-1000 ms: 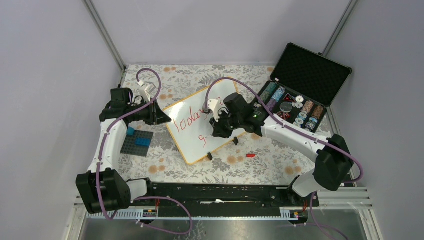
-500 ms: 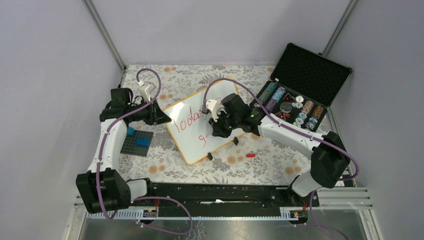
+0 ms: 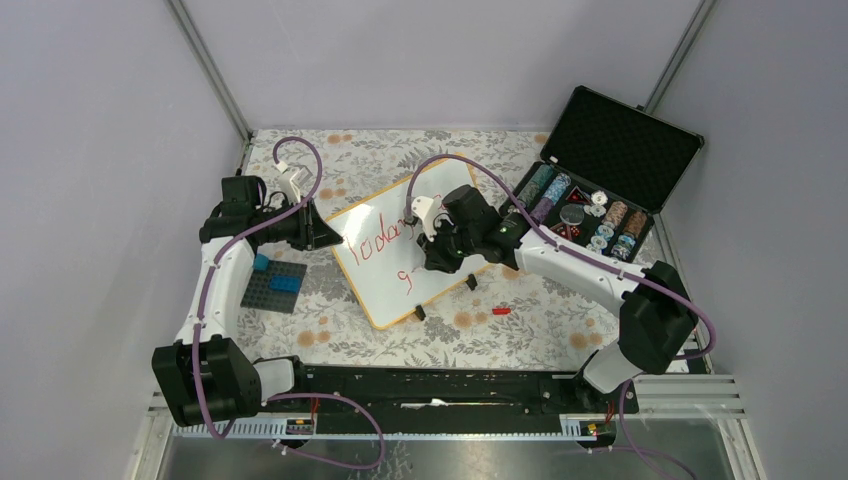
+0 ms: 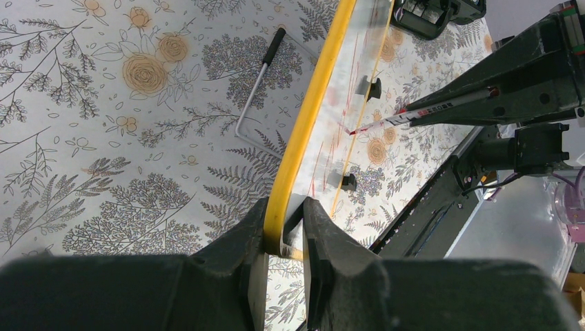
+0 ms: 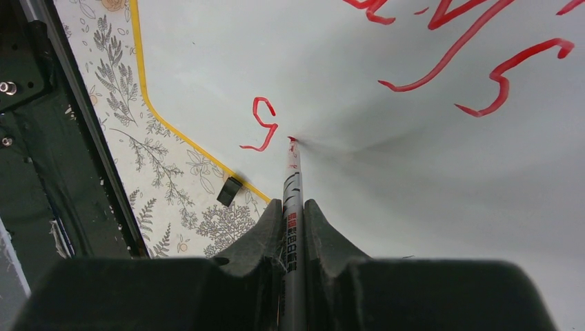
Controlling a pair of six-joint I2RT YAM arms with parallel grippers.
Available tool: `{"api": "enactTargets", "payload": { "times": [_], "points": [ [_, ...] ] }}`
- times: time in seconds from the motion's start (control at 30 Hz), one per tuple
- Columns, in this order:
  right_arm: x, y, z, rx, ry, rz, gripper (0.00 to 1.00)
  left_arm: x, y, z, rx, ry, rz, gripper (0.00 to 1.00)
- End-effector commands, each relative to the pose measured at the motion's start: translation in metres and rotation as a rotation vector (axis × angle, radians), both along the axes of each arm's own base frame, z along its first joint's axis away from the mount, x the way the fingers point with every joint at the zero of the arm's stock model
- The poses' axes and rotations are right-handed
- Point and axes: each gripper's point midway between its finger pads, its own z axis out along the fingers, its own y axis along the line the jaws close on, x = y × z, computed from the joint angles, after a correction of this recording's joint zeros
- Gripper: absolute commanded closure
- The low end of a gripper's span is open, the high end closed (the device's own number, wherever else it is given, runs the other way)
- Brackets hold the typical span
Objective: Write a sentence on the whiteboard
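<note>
The whiteboard (image 3: 395, 285) lies tilted on the floral table, yellow-rimmed, with black clip feet. Red cursive writing (image 3: 385, 238) reading "Today's" crosses it, with a "g" (image 3: 405, 275) below. My left gripper (image 3: 328, 238) is shut on the board's left corner; in the left wrist view the yellow rim (image 4: 293, 162) sits between the jaws (image 4: 284, 219). My right gripper (image 3: 437, 252) is shut on a red marker (image 5: 292, 200). Its tip (image 5: 292, 141) touches the board just right of the red "g" (image 5: 262, 124). Part of the upper word (image 5: 483, 62) shows at the top of the right wrist view.
An open black case (image 3: 600, 175) with coloured chips stands at the right back. A dark baseplate with blue bricks (image 3: 274, 285) lies at the left. A small red cap (image 3: 501, 311) lies in front of the board. A bent wire stand (image 4: 259, 83) lies behind the board.
My right gripper with the marker has shifted slightly left and back over the board. The left arm and the board have not moved.
</note>
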Motion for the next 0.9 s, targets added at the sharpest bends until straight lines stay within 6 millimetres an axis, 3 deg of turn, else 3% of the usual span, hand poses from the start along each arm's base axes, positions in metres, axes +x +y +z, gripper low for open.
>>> {"api": "enactTargets", "payload": {
  "times": [0.0,0.3,0.87],
  "points": [
    [0.023,-0.004,0.017,0.021,-0.072,-0.041,1.00,0.008,0.007,-0.007,0.063,-0.034,0.005,0.95],
    [0.018,-0.005,0.017,0.036,-0.046,-0.024,1.00,0.008,0.006,-0.008,0.064,-0.031,0.004,0.95],
    [-0.005,-0.005,-0.009,-0.002,0.009,0.026,1.00,0.008,0.007,-0.009,0.067,-0.032,0.004,0.95]
  ]
}}
